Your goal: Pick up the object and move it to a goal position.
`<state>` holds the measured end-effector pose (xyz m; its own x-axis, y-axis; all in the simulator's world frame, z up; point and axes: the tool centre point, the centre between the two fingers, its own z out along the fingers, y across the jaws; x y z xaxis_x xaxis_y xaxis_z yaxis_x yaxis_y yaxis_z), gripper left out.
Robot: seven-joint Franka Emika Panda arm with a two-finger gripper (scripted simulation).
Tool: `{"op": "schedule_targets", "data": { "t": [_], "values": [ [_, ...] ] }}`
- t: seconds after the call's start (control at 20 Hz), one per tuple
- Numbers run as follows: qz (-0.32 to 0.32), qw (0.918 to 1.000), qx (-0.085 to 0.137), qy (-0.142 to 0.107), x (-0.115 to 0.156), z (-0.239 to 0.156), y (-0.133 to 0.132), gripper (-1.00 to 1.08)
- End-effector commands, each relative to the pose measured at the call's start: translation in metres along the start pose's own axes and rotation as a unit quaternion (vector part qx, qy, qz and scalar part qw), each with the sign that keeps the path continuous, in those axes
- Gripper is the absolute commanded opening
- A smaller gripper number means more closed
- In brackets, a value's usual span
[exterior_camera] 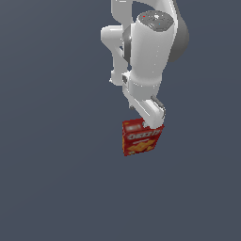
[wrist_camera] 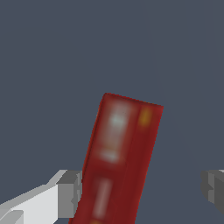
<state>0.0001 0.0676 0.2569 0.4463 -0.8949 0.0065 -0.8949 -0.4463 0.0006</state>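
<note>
Judging from how things lay, the task was at its gripping stage, with neither lift nor carry shown as done. In the exterior view the Franka arm (exterior_camera: 148, 52) reached down from above and its gripper (exterior_camera: 151, 123) sat at the top edge of the cracker box (exterior_camera: 141, 137). That box stood roughly upright, a little tilted, near the middle of the frame, its red front with white lettering and pictured orange crackers facing the camera. Whether it rested on the grey floor (exterior_camera: 47, 188) or hung just clear of it could not be told, since no shadow or contact line showed.

In the wrist view the box (wrist_camera: 120, 162) ran between the two fingers. One finger pad (wrist_camera: 70, 193) lay just beside or against the box's side; the other pad (wrist_camera: 213, 188) stood well apart from it, with bare floor showing in the gap. So the jaws were parted and not clamped on the box; at most one side was touching. A firm hold appeared yet to be made.

What was left, as a judgement: closing on the box, raising it, and bringing it to the goal position. No goal marker was visible in either view, so how far the box stood from it could not be said.

Counted: one arm, one gripper with two fingers, one cracker box, and one plain grey floor. Nothing else was in sight.
</note>
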Motion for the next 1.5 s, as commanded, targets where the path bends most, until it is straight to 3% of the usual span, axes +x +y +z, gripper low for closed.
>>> {"op": "schedule_targets", "data": {
  "t": [0.0,0.6,1.1,1.45],
  "values": [
    [0.028,0.9996,0.0,-0.001,-0.004,0.003,-0.005,1.0],
    [0.11,0.994,0.0,-0.003,-0.015,0.013,-0.018,1.0],
    [0.118,0.993,0.0,-0.003,-0.017,0.018,-0.019,1.0],
    [0.119,0.9929,0.0,-0.003,-0.017,0.047,-0.018,1.0]
  ]
}}
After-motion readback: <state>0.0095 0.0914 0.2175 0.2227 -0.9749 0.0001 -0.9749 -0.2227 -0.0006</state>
